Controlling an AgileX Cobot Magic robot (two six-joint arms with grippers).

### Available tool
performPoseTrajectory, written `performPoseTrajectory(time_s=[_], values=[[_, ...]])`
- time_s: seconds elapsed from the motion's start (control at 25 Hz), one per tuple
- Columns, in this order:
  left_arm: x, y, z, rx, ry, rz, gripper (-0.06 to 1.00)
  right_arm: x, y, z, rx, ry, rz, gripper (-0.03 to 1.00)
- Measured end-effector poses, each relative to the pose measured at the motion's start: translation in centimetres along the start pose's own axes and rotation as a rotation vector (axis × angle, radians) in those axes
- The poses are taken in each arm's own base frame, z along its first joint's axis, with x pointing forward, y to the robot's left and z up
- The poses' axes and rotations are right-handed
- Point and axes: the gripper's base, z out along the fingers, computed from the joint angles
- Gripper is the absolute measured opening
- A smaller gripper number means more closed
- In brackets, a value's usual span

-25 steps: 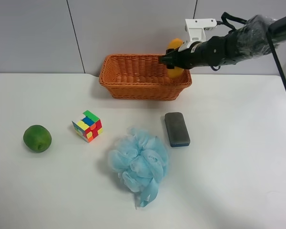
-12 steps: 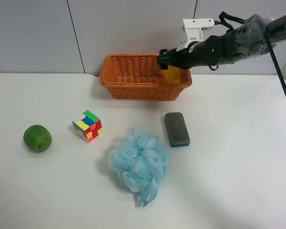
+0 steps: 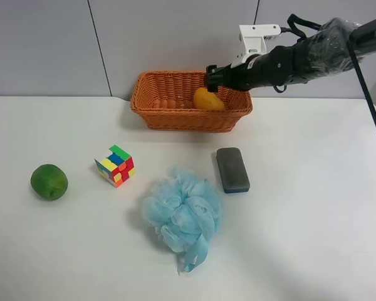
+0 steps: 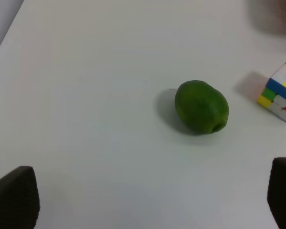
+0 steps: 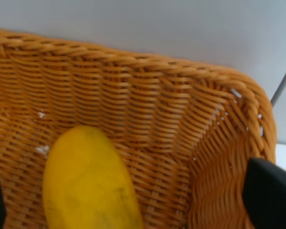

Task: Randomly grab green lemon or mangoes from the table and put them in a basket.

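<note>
The yellow-orange mango (image 3: 208, 99) lies inside the orange wicker basket (image 3: 169, 116), near its right end. It fills the lower part of the right wrist view (image 5: 88, 181), against the basket's woven wall (image 5: 171, 119). My right gripper (image 3: 214, 76) hovers open just above the mango, holding nothing, and its dark fingertips (image 5: 271, 191) stand wide apart. The green lemon (image 3: 49, 182) rests on the white table (image 3: 313, 207) at the left. In the left wrist view the lemon (image 4: 201, 107) lies ahead of my open, empty left gripper (image 4: 148, 195).
A colourful puzzle cube (image 3: 115, 165) stands right of the lemon and also shows in the left wrist view (image 4: 279, 90). A blue bath pouf (image 3: 183, 216) and a dark eraser block (image 3: 232, 169) lie in front of the basket. A grey wall stands behind the basket.
The right gripper, which held the mango over the basket's right end, has opened. The mango has dropped and now lies in the basket. The gripper has shifted slightly left.
</note>
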Motion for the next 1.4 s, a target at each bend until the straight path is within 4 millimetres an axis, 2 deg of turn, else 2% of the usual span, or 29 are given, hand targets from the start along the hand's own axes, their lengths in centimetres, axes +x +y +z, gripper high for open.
performPoseTrajectory(time_s=[0.12, 0.28, 0.4, 0.52, 0.68, 0.8, 0.92, 1.08, 1.24, 1.4], values=[[0.0, 0.0, 0.0, 0.000, 0.000, 0.000, 0.95, -1.3, 0.4, -1.5, -0.008, 0.017, -0.012, 0.99], [0.0, 0.0, 0.0, 0.000, 0.000, 0.000, 0.95, -4.7, 0.9, -6.5, -0.016, 0.064, -0.084, 0.96], [0.0, 0.0, 0.0, 0.000, 0.000, 0.000, 0.95, -7.4, 1.0, -11.9, -0.024, 0.097, -0.141, 0.94], [0.0, 0.0, 0.0, 0.000, 0.000, 0.000, 0.95, -9.9, 0.3, -18.1, -0.028, 0.082, -0.153, 0.93], [0.0, 0.0, 0.0, 0.000, 0.000, 0.001, 0.95, -10.8, -1.4, -25.6, 0.021, 0.078, -0.165, 0.93], [0.0, 0.0, 0.0, 0.000, 0.000, 0.001, 0.95, -9.8, -2.9, -30.0, 0.093, 0.124, -0.161, 0.93], [0.0, 0.0, 0.0, 0.000, 0.000, 0.001, 0.95, -7.5, -4.0, -33.7, 0.158, 0.159, -0.126, 0.93], [0.0, 0.0, 0.0, 0.000, 0.000, 0.000, 0.95, -3.8, -4.1, -38.3, 0.225, 0.116, -0.093, 0.93], [0.0, 0.0, 0.0, 0.000, 0.000, 0.000, 0.95, 0.5, -3.2, -41.4, 0.233, 0.068, -0.087, 0.93], [0.0, 0.0, 0.0, 0.000, 0.000, 0.000, 0.95, 4.7, -2.4, -43.1, 0.227, 0.046, -0.086, 0.93]])
